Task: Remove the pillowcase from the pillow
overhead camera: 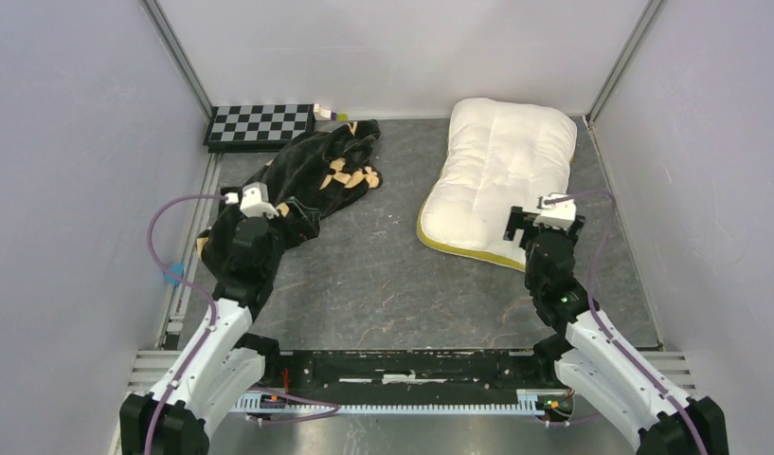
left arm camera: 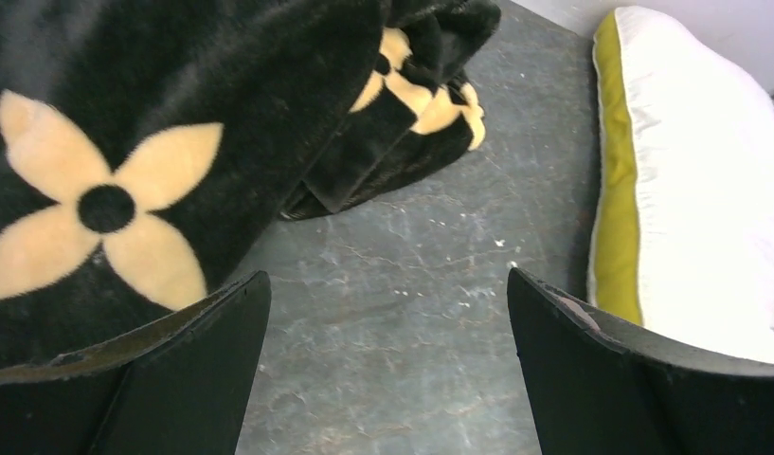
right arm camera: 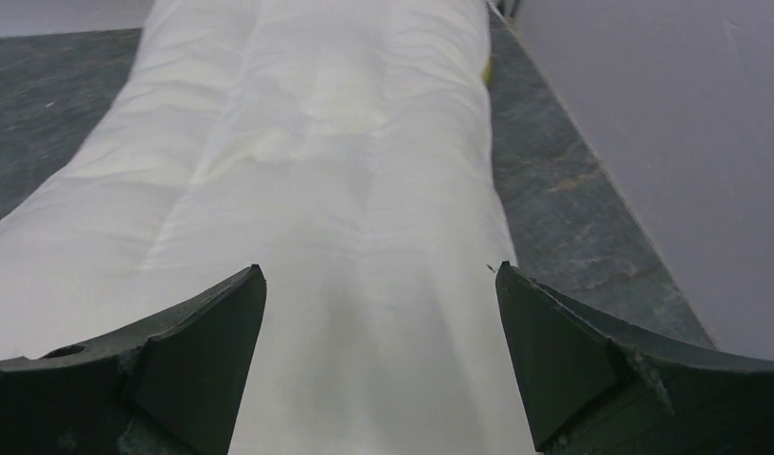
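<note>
Left wrist, spread jaws, pillowcase (left arm camera: 174,104) perhaps touching one; pillow (left arm camera: 705,190) beside other

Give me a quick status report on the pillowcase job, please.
Left gripper open, right gripper open, both empty. Pillowcase off, heaped by left; pillow bare below right. Checkerboard back left, not blocking.

Grey table (overhead camera: 373,284): pillowcase (overhead camera: 316,175), pillow (overhead camera: 496,171), checkerboard (overhead camera: 260,125).

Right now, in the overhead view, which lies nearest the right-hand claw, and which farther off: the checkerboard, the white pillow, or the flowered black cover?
1. Pillow, directly beneath the right gripper.
2. Pillowcase, off to the left.
3. Checkerboard, far-left back corner.
</note>
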Robot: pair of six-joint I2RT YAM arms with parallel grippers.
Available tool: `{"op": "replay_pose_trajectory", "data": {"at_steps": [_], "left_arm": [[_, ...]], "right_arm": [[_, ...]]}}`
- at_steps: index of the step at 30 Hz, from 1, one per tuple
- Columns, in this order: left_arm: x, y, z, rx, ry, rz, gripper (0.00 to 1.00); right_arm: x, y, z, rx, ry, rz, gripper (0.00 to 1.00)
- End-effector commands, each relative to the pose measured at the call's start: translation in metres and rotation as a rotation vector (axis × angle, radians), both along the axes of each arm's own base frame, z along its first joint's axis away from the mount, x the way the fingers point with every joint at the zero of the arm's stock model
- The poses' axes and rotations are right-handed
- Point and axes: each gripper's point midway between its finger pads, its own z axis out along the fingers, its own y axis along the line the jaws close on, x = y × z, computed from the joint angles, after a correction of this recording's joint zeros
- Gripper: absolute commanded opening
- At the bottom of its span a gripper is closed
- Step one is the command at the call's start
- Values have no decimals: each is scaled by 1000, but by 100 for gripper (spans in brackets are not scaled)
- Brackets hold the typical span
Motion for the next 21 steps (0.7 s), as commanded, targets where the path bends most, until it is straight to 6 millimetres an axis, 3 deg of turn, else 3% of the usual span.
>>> {"op": "replay_pose_trajectory", "data": {"at_steps": [1,6,12,18,21], "left_arm": [[17,17,26,94,-233,64,100],[19,29,-3,191,-213,95,100],[22,42,-24,288,-218,132,100],[31,50,-28,396,-188,138,100],[27,56,-49,454,-160,137,100]], "right_arm": [[0,-35,-9,66,-75,-104,98],[-7,-50,-38,-13,-95,-128,98],[-12,-28,-65,-165,-113,71,98],[-35,-45,-78,-213,-188,21,98],[-31,-47,-79,-240,-166,15,98]]}}
